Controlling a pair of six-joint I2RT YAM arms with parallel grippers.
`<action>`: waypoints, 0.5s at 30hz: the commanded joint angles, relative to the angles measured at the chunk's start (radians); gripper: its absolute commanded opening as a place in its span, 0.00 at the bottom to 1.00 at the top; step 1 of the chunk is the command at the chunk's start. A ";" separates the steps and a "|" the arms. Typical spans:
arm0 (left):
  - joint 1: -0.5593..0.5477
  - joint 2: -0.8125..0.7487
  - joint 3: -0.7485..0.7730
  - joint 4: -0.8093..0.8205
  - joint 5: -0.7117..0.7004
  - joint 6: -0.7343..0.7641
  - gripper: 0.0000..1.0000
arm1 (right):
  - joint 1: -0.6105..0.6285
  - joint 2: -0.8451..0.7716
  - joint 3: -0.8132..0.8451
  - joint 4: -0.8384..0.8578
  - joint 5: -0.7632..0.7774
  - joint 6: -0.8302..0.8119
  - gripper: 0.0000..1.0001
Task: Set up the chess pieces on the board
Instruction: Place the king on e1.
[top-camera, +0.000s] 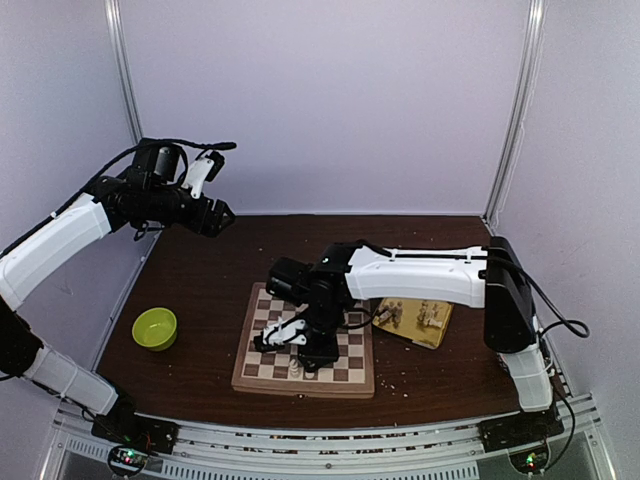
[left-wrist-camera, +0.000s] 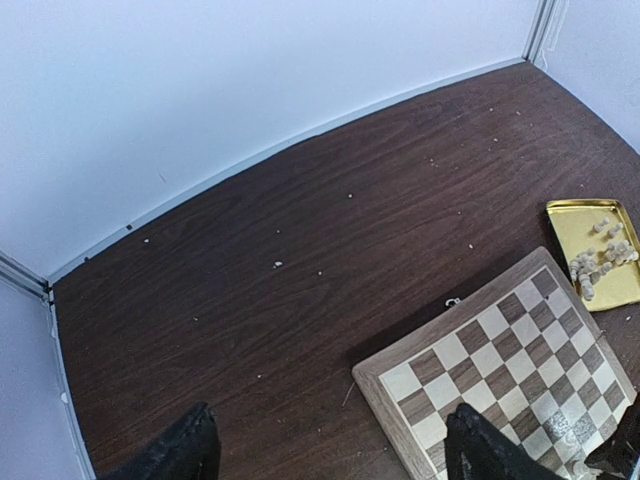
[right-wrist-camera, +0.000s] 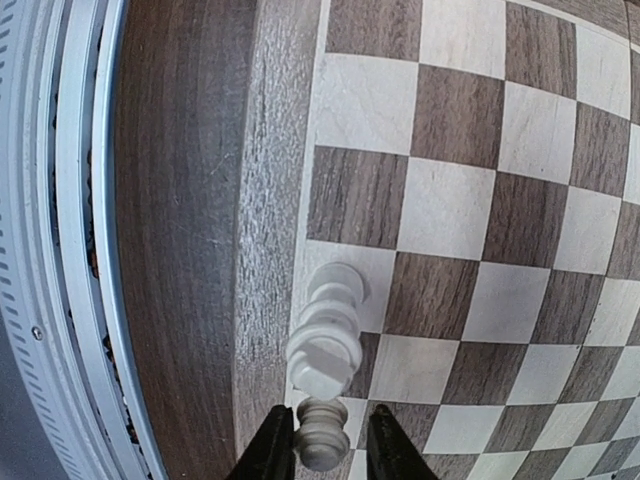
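Your left claw (left-wrist-camera: 330, 455) hangs high over the far-left part of the counter. Its own camera shows the two black fingers (left-wrist-camera: 185, 450) spread wide with nothing between them, only a corner of the board and bare dark wood scattered with pale crumbs (left-wrist-camera: 277, 264). The overhead view does not resolve those crumbs there, and the fingers' bases are cut off by the bottom of the wrist picture.

Only the overhead view gives you the green bowl (top-camera: 155, 328), which sits near the left edge toward the near-left corner.

The board (top-camera: 352, 368) lies at the middle of the near edge. From overhead, the right arm covers much of the board's centre, so you cannot read those squares.

Your right claw (right-wrist-camera: 320, 440) is low over the board's near rank. Its wrist camera shows what the overhead view barely hints at. One cream piece (right-wrist-camera: 328, 330) stands on a light square beside the tan border, its top blurred. A second piece (right-wrist-camera: 320, 435) sits between the fingers. The left finger looks to be against it, with a sliver of gap on the right, so you cannot tell whether the claw is pinching it. The frame cuts off the fingers' upper parts.

The rest of the chess pieces (left-wrist-camera: 605, 250) lie heaped on the gold tray (top-camera: 432, 338), just beside the board's far-right corner toward the right edge. They are too small to tell one kind from another.
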 joint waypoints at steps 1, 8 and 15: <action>0.002 -0.008 -0.011 0.016 0.013 0.013 0.79 | 0.003 -0.028 -0.021 0.015 0.033 0.007 0.29; 0.002 -0.010 -0.013 0.016 0.010 0.013 0.79 | 0.000 -0.082 -0.038 0.001 0.031 0.007 0.34; 0.003 -0.009 -0.013 0.017 0.009 0.012 0.79 | -0.074 -0.293 -0.184 0.017 -0.020 -0.015 0.37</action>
